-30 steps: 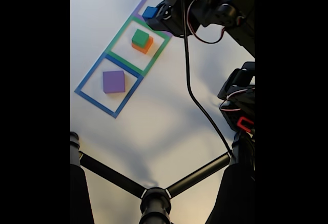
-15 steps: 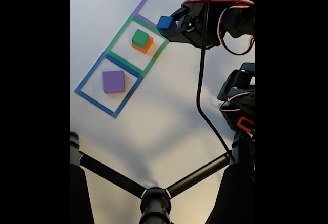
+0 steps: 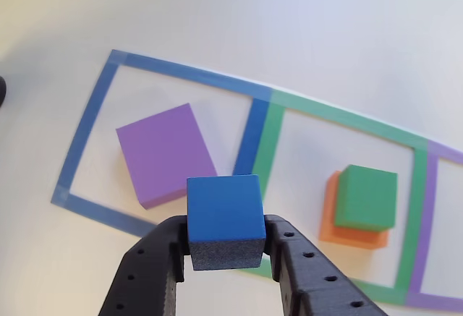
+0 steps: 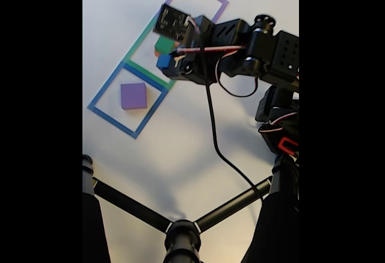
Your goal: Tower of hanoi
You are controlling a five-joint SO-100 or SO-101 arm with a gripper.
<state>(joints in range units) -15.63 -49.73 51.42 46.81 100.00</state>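
4 blocks: left in the other view, the purple slab point(image 3: 165, 154) lies in the blue tape square point(image 3: 87, 121); the gripper point(image 3: 226, 252) clamps the blue cube point(image 3: 224, 218) aloft; right, green cube point(image 3: 366, 197) tops orange block point(image 3: 347, 225). Centre squarely, lower gently before releasing.

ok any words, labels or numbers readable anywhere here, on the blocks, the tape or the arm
None can be read.
The blue cube held in the hand, the purple slab, the green cube and the orange block have plain faces.
The tape squares are bare colour.
The circuit board on the arm shows small marks, too blurred to read.
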